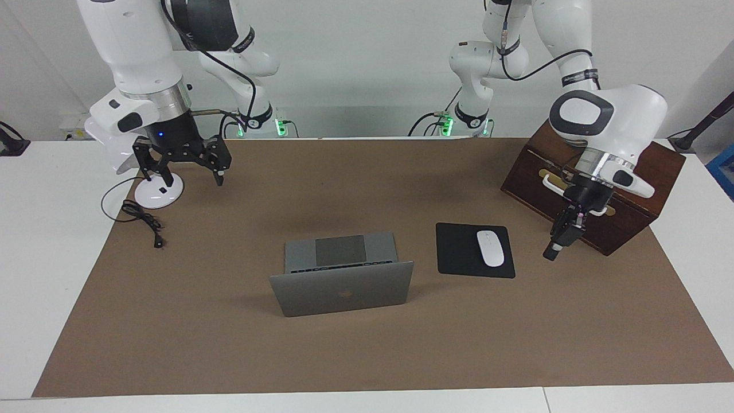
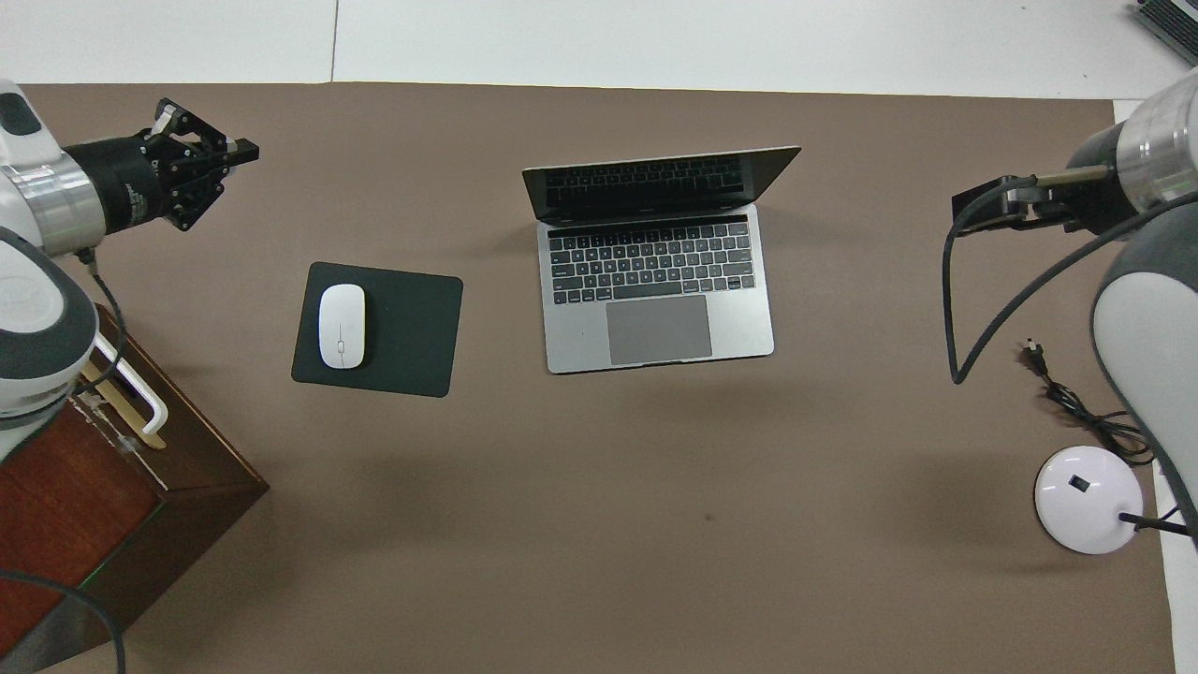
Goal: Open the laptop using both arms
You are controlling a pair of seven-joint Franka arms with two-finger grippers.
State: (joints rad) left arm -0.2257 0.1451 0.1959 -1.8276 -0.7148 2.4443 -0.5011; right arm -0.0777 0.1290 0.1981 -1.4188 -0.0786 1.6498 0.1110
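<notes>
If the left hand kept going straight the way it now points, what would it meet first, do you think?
Most likely the brown mat. The left hand, shut, points down beside the mouse pad, in front of the wooden box; exact depth is unclear.

A white table carries a large brown mat that covers most of its top. A plain pale wall rises at the robots' end, evenly lit, with green lights glowing low against it. A dark wooden box with a pale handle stands on 1 end of the mat, a white desk lamp with a black cord at the other.
</notes>
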